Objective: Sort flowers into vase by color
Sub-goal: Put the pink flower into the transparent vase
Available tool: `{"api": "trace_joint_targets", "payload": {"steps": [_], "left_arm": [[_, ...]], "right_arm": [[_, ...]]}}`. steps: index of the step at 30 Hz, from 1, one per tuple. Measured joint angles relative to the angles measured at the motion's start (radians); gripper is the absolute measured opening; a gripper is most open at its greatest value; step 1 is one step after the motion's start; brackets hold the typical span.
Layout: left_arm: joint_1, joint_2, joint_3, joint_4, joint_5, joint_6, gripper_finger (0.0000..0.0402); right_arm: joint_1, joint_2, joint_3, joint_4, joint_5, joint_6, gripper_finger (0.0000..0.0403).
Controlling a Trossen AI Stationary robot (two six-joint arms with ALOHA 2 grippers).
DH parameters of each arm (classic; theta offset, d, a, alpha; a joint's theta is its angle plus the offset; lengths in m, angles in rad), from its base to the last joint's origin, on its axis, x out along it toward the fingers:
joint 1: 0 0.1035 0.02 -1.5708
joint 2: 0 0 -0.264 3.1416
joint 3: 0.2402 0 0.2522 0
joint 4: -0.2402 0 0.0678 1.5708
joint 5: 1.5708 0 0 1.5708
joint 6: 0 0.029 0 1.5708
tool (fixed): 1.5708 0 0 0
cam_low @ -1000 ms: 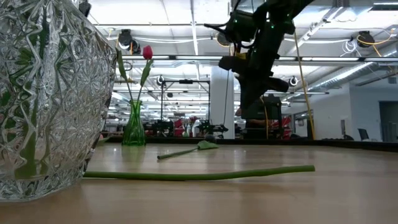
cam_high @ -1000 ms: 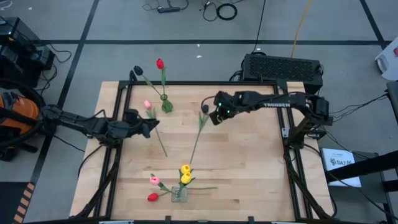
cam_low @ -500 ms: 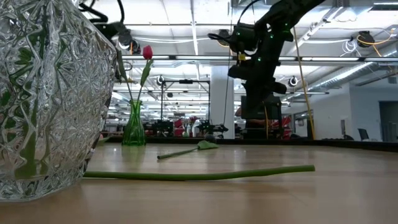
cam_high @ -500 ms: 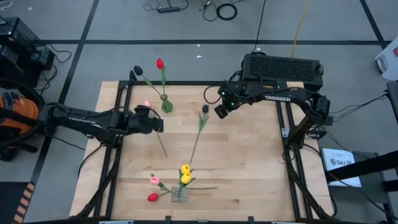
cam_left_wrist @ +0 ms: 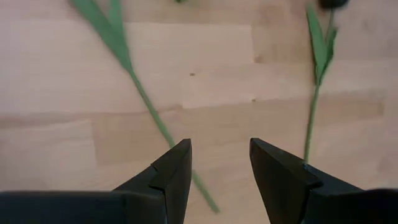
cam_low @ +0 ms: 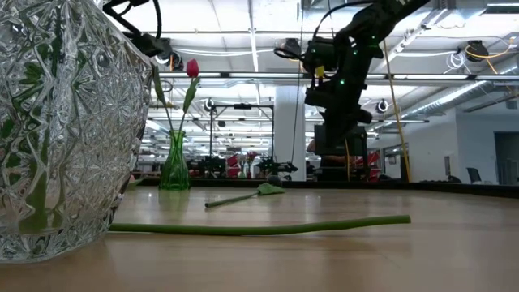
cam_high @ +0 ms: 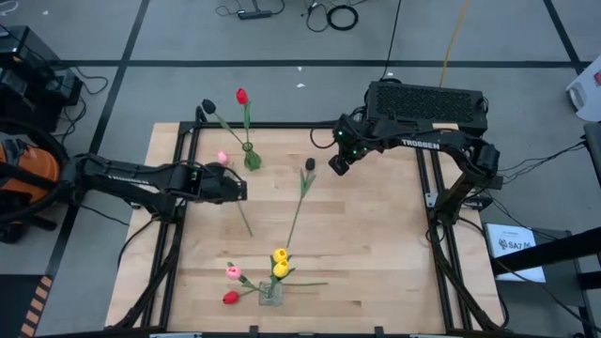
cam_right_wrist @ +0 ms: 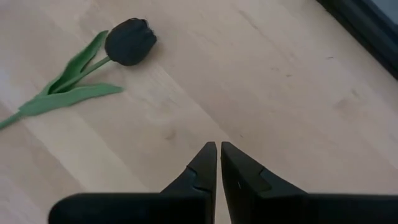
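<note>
The left gripper (cam_high: 239,189) hovers over the left half of the wooden surface (cam_high: 376,253), above the upper part of a loose stem. Its jaws stand apart with a clear gap and hold nothing; in the left wrist view the green stem (cam_left_wrist: 149,112) runs across the boards just ahead of the dark fingers (cam_left_wrist: 171,171).

That stem belongs to a pink tulip (cam_high: 223,158), which lies flat near the left edge with its head toward the far edge. Just beside it, close to the far edge, stands a small green vase (cam_high: 252,160) holding a red tulip (cam_high: 241,96) and a dark tulip (cam_high: 208,106).

Near the middle of the near edge stands a clear cut-glass vase (cam_high: 270,293). It holds two yellow tulips (cam_high: 280,262), and a second pink tulip (cam_high: 233,273) and a second red tulip (cam_high: 230,298) lean out toward the left edge.

A black tulip (cam_high: 310,164) lies flat near the centre of the surface, its head toward the far edge and its long stem running back toward the clear vase.

The right gripper (cam_high: 336,165) hangs above the surface near the far edge, just beside the black tulip's head and clear of it. Its jaws are closed together and empty, as the right wrist view shows, with the black head (cam_right_wrist: 130,41) well ahead of the fingertips (cam_right_wrist: 208,152).
</note>
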Motion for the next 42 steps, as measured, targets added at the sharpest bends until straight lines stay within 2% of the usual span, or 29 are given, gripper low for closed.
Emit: {"api": "trace_joint_targets", "payload": {"steps": [3,6,13,20,29,35,38,42], "left_arm": [[0.015,0.0,0.0,-0.04,-0.044,-0.095,0.017],[0.033,0.002,0.0,-0.075,-0.058,-0.125,0.017],[0.106,0.019,-0.013,-0.096,-0.063,-0.125,0.017],[0.212,0.109,-0.042,-0.1,-0.062,-0.116,0.017],[0.436,0.238,-0.043,-0.04,0.001,0.119,0.017],[0.595,0.321,-0.043,0.087,0.079,0.293,0.017],[0.639,0.356,-0.043,0.144,0.125,0.33,0.017],[0.644,0.397,-0.043,0.152,0.156,0.348,0.017]], "right_arm": [[-0.002,0.0,0.0,0.006,-0.015,-0.034,0.0015],[-0.002,0.0,0.0,0.015,-0.021,-0.058,0.0015],[-0.002,0.0,0.0,0.015,-0.022,-0.062,0.0015],[-0.001,0.0,0.0,0.015,-0.022,-0.062,0.0015],[-0.001,0.0,0.0,0.022,-0.022,-0.063,0.0015],[-0.001,0.0,0.0,0.023,-0.022,-0.06,0.0015],[-0.001,0.0,0.0,0.023,-0.024,-0.056,0.0015],[0.001,0.0,0.0,0.01,-0.026,-0.051,0.0015]]}}
